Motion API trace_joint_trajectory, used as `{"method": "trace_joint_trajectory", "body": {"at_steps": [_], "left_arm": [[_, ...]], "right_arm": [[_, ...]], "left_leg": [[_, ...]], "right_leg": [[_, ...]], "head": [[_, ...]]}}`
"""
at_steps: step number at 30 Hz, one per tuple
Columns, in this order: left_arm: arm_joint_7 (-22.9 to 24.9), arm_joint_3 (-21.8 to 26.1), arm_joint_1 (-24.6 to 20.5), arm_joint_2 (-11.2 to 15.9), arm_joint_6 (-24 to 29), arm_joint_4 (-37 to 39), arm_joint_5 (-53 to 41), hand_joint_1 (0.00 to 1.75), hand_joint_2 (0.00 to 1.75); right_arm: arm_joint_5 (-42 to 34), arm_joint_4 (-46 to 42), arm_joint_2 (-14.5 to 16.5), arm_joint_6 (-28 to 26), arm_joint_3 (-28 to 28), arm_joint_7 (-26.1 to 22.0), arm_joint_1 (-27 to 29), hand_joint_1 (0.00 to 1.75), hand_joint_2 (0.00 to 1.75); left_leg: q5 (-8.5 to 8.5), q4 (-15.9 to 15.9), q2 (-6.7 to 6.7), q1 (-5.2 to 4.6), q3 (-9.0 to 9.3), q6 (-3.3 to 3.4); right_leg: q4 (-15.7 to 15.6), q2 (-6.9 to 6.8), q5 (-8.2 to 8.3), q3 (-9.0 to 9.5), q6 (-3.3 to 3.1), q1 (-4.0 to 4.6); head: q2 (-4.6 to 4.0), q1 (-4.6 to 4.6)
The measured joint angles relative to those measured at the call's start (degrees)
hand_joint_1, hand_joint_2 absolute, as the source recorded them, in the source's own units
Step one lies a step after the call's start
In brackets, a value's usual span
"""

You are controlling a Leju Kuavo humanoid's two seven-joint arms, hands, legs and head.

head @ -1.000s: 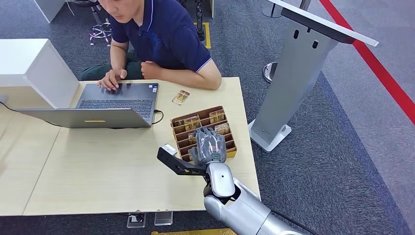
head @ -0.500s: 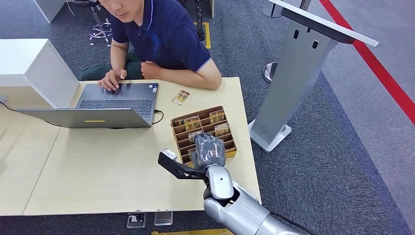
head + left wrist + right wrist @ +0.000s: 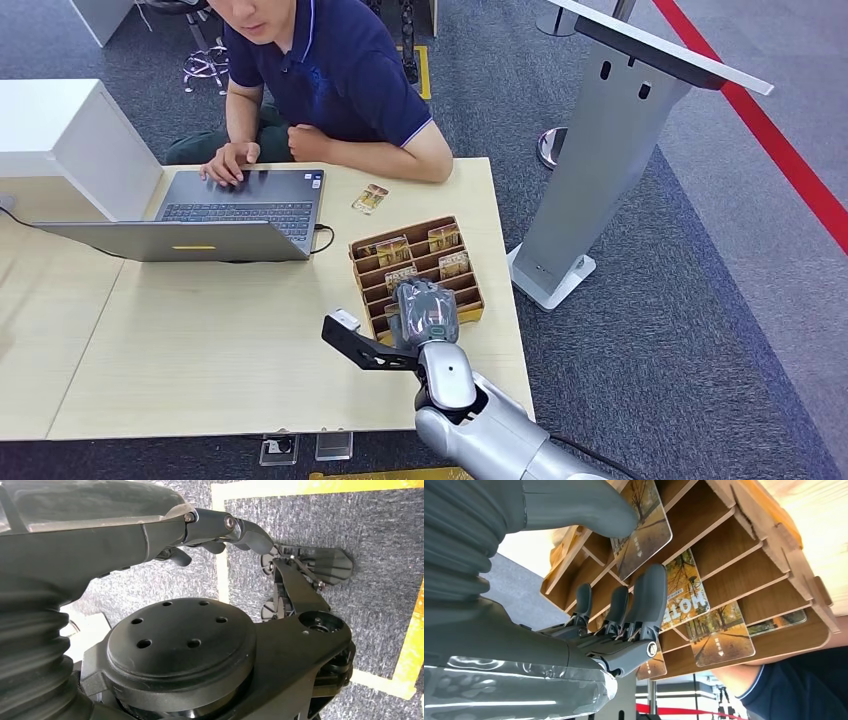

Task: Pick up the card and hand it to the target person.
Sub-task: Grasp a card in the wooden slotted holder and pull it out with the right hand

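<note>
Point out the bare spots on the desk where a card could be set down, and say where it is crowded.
Free: the wide stretch of table between the laptop and the near edge, and the strip between the loose card and the far right corner. Crowded: the right edge, where the right hand hangs over the card box.

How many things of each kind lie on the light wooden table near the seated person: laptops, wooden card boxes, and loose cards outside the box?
laptop: 1
wooden card box: 1
loose card outside the box: 1
Total: 3
</note>
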Motion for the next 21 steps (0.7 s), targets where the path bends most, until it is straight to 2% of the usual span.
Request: {"method": "trace_joint_trajectory", "body": {"at_steps": [10, 19, 21], "left_arm": [[-0.01, 0.00, 0.17, 0.00, 0.17, 0.00, 0.19, 0.00, 1.75], [-0.01, -0.01, 0.25, 0.00, 0.16, 0.00, 0.22, 0.00, 1.75], [-0.01, -0.01, 0.26, 0.00, 0.14, 0.00, 0.24, 0.00, 1.75]], "right_arm": [[-0.13, 0.67, 0.27, 0.05, 0.63, -0.34, 0.00, 0.90, 1.75], [-0.23, 0.99, 0.27, 0.23, 0.94, -0.35, 0.00, 1.06, 1.75], [-0.37, 1.01, 0.27, 0.27, 0.98, -0.38, 0.00, 1.13, 1.75]], "left_leg": [[0.00, 0.00, 0.00, 0.00, 0.00, 0.00], [0.00, 0.00, 0.00, 0.00, 0.00, 0.00], [0.00, 0.00, 0.00, 0.00, 0.00, 0.00]], "right_leg": [[0.00, 0.00, 0.00, 0.00, 0.00, 0.00], [0.00, 0.00, 0.00, 0.00, 0.00, 0.00], [0.00, 0.00, 0.00, 0.00, 0.00, 0.00]], "head": [[0.00, -0.01], [0.00, -0.02], [0.00, 0.00]]}}
